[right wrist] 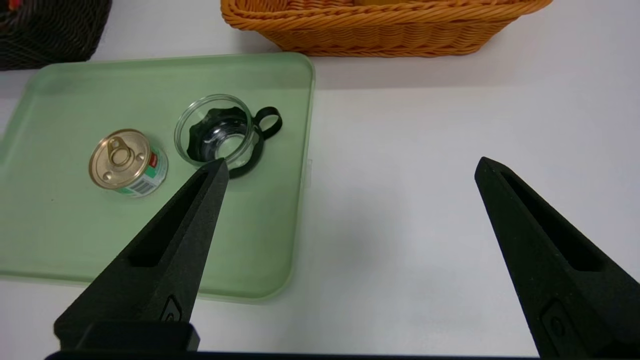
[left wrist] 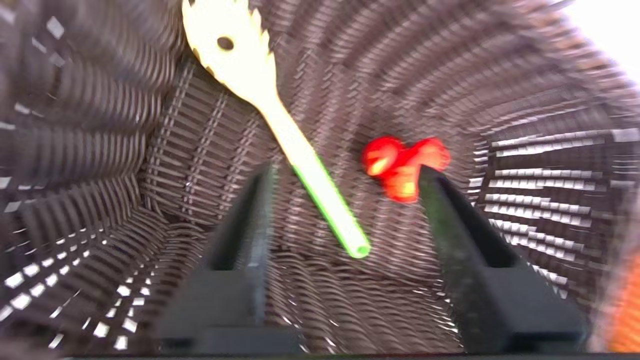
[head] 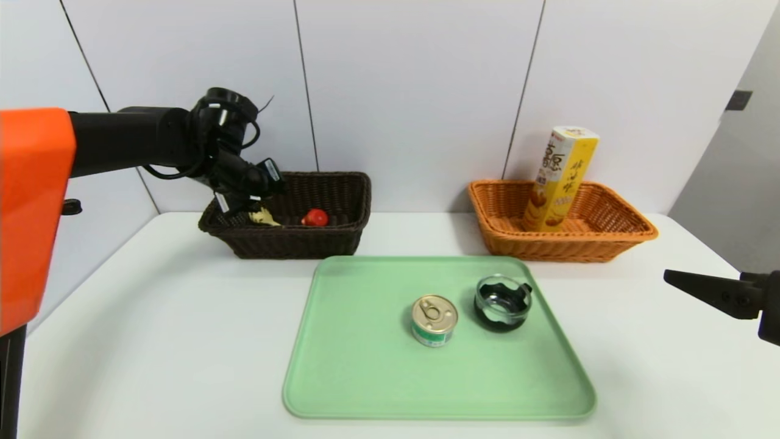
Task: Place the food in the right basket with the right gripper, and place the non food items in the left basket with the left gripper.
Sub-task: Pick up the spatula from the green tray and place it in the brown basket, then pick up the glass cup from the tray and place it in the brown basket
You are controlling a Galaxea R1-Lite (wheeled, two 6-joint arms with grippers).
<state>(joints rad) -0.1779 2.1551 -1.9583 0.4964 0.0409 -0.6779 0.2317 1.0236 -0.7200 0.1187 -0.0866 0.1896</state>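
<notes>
Left wrist view shows the left gripper [left wrist: 345, 175] jaws spread over the pasta fork [left wrist: 280, 130] lying loose in the left basket [left wrist: 90, 150] beside the duck [left wrist: 402, 167]; withdrawing carelessly could snag the fork.

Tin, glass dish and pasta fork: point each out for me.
tin [head: 434, 313], head view, on its gold lid.
glass dish [head: 502, 299], head view, on its rim.
pasta fork [left wrist: 295, 142], left wrist view, on its wooden neck.

Orange shell [head: 30, 213], black arm, looped cables, pointed black fingers [right wrist: 165, 250]
</notes>
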